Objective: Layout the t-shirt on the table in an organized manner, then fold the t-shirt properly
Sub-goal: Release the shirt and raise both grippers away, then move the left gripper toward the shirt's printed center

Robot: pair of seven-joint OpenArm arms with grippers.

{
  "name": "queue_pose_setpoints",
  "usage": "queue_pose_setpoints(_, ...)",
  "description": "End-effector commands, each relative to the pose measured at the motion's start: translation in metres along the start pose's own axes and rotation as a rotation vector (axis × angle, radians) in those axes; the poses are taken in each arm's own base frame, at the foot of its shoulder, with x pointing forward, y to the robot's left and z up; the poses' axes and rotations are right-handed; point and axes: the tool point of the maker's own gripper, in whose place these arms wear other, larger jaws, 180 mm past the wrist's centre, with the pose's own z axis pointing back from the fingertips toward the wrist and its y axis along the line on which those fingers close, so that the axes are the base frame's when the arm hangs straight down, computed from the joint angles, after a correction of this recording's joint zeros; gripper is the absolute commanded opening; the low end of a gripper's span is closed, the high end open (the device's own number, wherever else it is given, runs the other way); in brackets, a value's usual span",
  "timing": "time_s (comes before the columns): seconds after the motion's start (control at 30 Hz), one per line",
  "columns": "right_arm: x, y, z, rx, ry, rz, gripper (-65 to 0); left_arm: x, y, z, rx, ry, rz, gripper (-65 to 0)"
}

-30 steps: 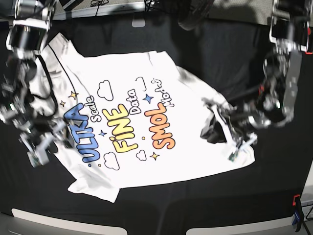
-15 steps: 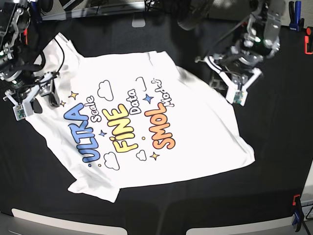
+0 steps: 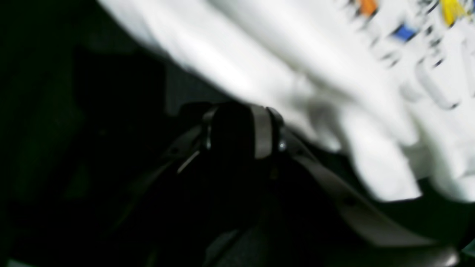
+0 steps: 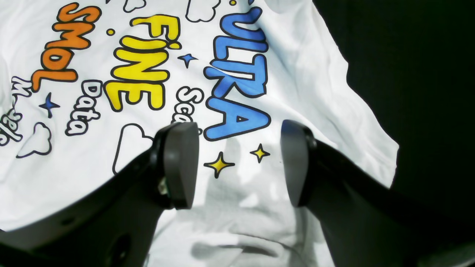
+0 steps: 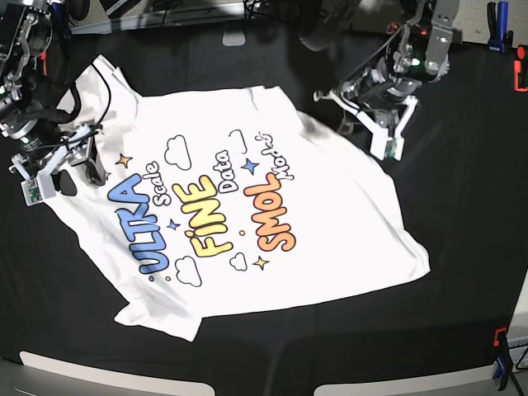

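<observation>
Black wrinkled cloth over the table (image 5: 462,247), with the t-shirt (image 5: 330,223) spread print side up across its middle, angled so the lettering runs diagonally. Blue, yellow and orange words, clouds and stars face upward. One sleeve bunched at upper left, another folded under at upper right; lower left corner tucked into a small flap.

Hard to make out: left wrist view badly blurred, showing only white cloth smeared across the top, specks of orange, blue and yellow print at far right, and dark gripper parts low in frame. Cannot tell from it whether the left gripper (image 5: 375,124) is spread or pressed together; base view shows its 2 fingers only as small dark parts above the shirt's upper right sleeve edge, too small to judge. Contact with the cloth not clear either.

Right gripper (image 4: 237,163) plainly spread apart, holding nothing, 2 dark pads either side of 2 yellow stars, hanging over the shirt just below the blue word. Sharp print detail and sleeve creases seen there only; base view shows the same gripper (image 5: 58,169) at the shirt's left edge beside the sleeve.

Orange and blue clamps (image 5: 499,363) cut off at the right border. Grey edges at the bottom partly cropped.
</observation>
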Motion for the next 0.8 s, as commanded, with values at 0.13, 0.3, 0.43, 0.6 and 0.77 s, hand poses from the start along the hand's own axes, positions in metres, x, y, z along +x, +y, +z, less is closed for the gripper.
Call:
queue_pose_setpoints(0.13,0.019,-0.004,0.004,-0.005,-0.063,0.021,-31.0,0.008,-0.017,-0.005,-0.103,0.009,0.143,-53.3)
queue_pose_setpoints(0.3,0.018,-0.004,0.004,-0.005,-0.062,0.022,-31.0,0.014,-0.029,-0.007,-0.129,-0.008,0.174,-49.4)
queue_pose_setpoints(0.43,0.018,-0.004,0.004,-0.005,-0.063,0.021,-31.0,0.017,-0.032,-0.008,-0.135,-0.015,0.179,-45.8)
queue_pose_setpoints(0.6,0.019,-0.004,0.004,-0.005,-0.063,0.021,-31.0,0.019,-0.034,-0.008,-0.146,-0.020,0.194,-45.8)
queue_pose_setpoints(0.77,0.019,-0.004,0.004,-0.005,-0.063,0.021,-31.0,0.021,-0.042,-0.007,-0.190,-0.025,0.249,-45.8)
